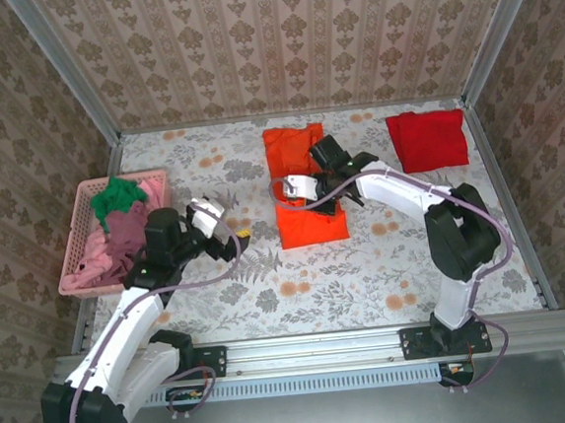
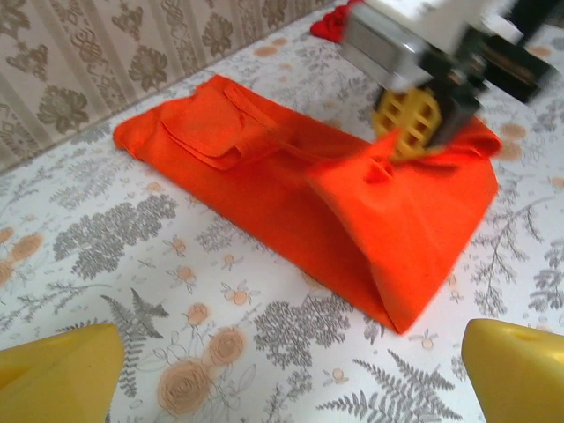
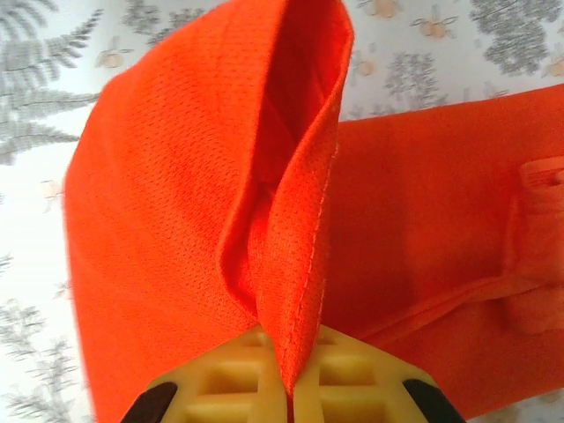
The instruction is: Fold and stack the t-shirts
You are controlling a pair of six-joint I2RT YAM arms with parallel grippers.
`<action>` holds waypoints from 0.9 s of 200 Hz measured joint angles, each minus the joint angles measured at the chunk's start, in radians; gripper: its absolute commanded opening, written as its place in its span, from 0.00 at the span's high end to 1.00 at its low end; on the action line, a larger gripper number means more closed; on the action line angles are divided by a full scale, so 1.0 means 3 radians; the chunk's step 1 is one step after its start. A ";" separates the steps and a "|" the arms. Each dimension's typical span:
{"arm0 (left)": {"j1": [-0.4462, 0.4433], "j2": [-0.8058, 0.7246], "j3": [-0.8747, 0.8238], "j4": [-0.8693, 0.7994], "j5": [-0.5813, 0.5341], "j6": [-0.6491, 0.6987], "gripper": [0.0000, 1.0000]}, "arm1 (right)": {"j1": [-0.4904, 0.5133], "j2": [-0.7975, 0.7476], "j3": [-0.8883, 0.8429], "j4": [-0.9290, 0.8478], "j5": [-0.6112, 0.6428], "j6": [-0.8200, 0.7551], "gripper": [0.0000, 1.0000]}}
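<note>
An orange t-shirt [image 1: 312,227] lies as a long band in the middle of a flower-patterned table [image 1: 367,273], with a sleeve folded onto its far half. Its near end is raised off the table in a loose tent, because the right arm's [image 1: 410,195] jaws are closed tight on a hemmed edge there. Seen from that wrist, the cloth [image 3: 159,176] rises in a doubled pleat from between two yellow lattice pads [image 3: 229,385]. The left arm [image 1: 138,313] hovers just left of the orange t-shirt, its jaws spread as wide as they go and holding nothing. Well to the right of the orange t-shirt, nearer the far wall, a red t-shirt [image 1: 427,139] lies as a neat folded square. Well to the left of the orange t-shirt, a pink plastic basket [image 1: 152,190] holds a heap of shirts: a green one [image 1: 118,194] on top, with a mauve one [image 1: 117,241] and a pink one [image 1: 95,269] below it. This looks like the crosswise fold of the orange t-shirt, about midway through, with the basket's shirts not yet begun. As I judge it, the next move calls for carrying the pinched edge over toward the far end. It should be lowered so the edges meet squarely, and only then let go. The soft cloth may sag or slide, so the free left jaws could pin the band down. The folded shirt would then need stacking with the red one.
</note>
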 measured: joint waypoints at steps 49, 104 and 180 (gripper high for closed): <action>0.0000 0.0001 -0.0046 -0.0107 0.0004 0.0069 0.00 | -0.0092 0.0379 0.0469 -0.0130 -0.0062 -0.0198 1.00; 0.0000 0.0011 -0.0046 -0.0104 0.0000 0.0100 0.00 | -0.0144 0.0689 0.0732 -0.0151 -0.0066 -0.0268 1.00; 0.0000 0.0046 -0.0078 -0.0067 0.0001 0.0093 0.00 | -0.0192 0.1118 0.0949 -0.0149 -0.0042 -0.0267 1.00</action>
